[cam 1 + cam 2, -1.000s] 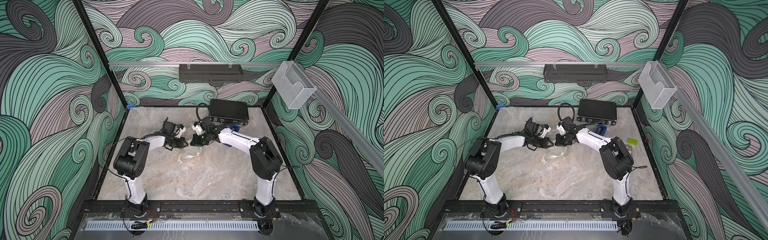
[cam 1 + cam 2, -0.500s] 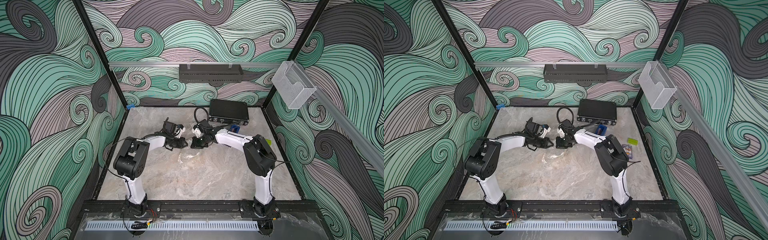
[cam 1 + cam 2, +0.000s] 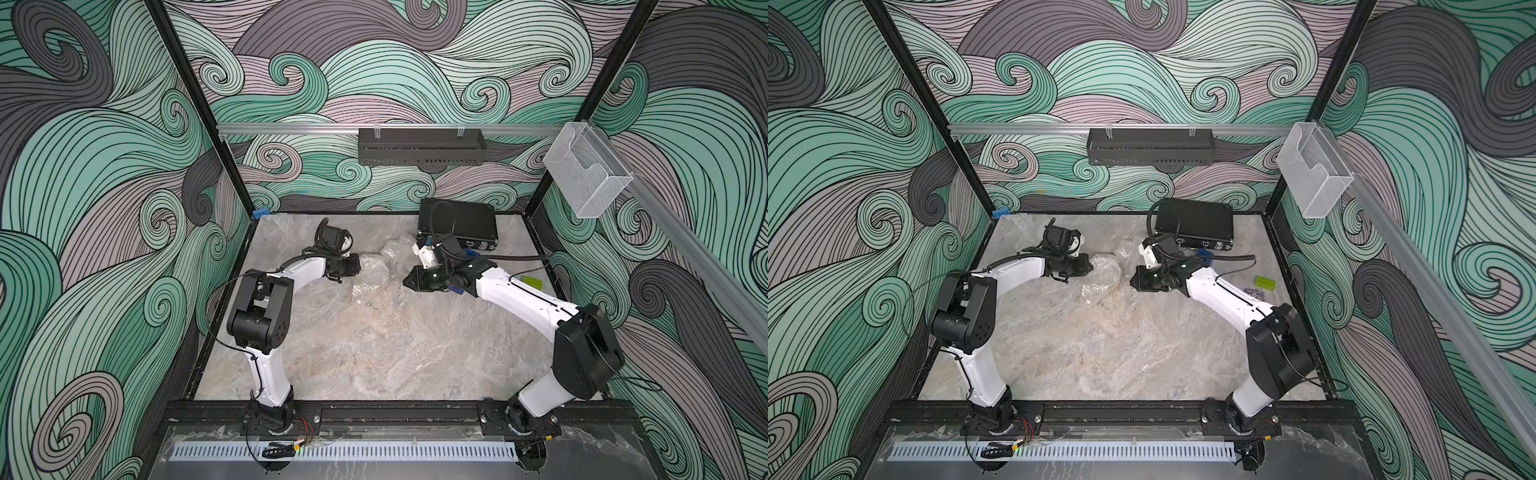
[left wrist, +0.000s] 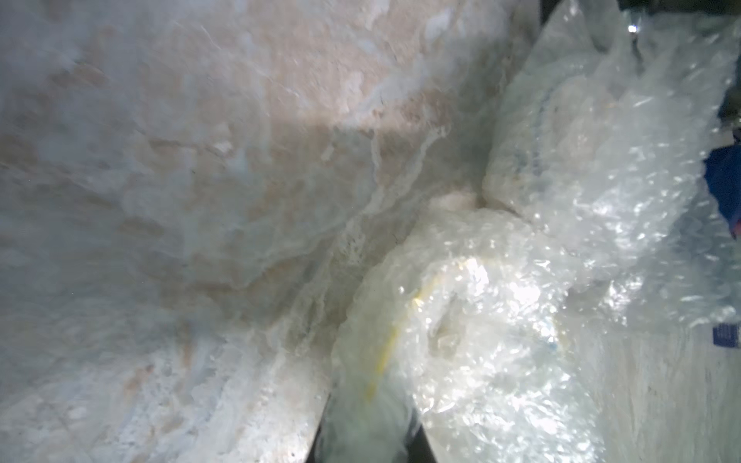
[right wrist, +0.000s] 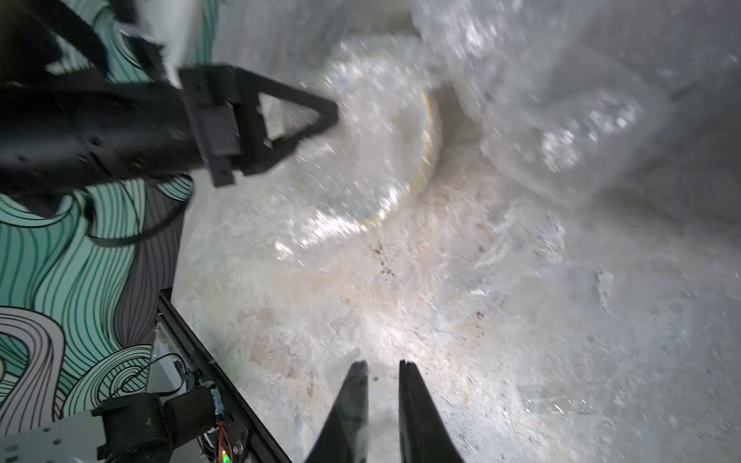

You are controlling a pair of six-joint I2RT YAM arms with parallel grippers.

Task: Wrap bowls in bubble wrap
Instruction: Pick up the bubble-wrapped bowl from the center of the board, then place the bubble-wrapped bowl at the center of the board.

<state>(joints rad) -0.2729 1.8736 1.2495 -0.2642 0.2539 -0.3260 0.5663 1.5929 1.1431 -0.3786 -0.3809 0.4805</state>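
**Left claw pinched on the wrap; right claw narrowly parted and empty**

The left claw [image 3: 355,266] is seen pressed together on a fold of the bubble wrap [image 3: 372,276]. In the left wrist view, the crinkled sheet is caught between the dark jaws. Directly ahead of its tips, and touched by them, a bowl [image 5: 425,160] lies bundled inside the sheet. Only a thin yellow rim line can be made out through the plastic. Just beyond that, a second bundle [image 3: 395,249] of the same wrap is set on the far side, with faint blue marks showing through.

The right claw [image 5: 383,366] faces the wrapped bowl from the opposite side. Its jaws are parted by a narrow gap and nothing is held between them. Only bare marble tabletop [image 3: 374,353] lies below its tips and between them and the bowl. Behind the right claw, a black case [image 3: 457,222] is seen against the back wall.
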